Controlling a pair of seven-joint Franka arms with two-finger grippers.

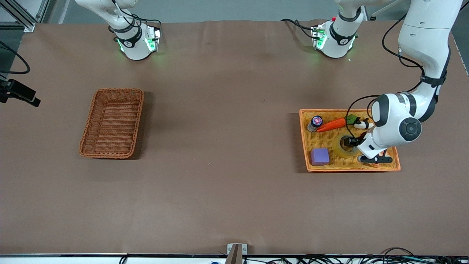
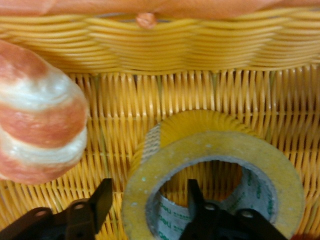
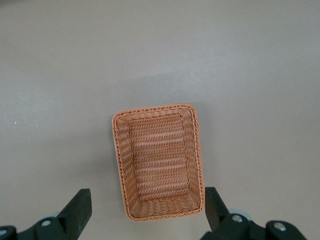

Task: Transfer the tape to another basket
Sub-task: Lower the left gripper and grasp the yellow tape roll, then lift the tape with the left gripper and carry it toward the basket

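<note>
Tape (image 1: 343, 148), yellowish with grey core, lay flat in orange tray (image 1: 388, 168) beside purple cube (image 1: 320, 156), carrot (image 1: 332, 124) and small jar (image 1: 315, 123). Left hand (image 2: 147, 205) open, straddling its wall. Basket (image 1: 112, 123) empty toward right arm's end; right hand (image 3: 145, 212) open above it, waiting.

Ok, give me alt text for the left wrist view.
The left tool straddles the wall of the tape, one finger inside its core and one outside, in the orange-yellow tray. A striped orange-and-white object lies beside the tape.
</note>
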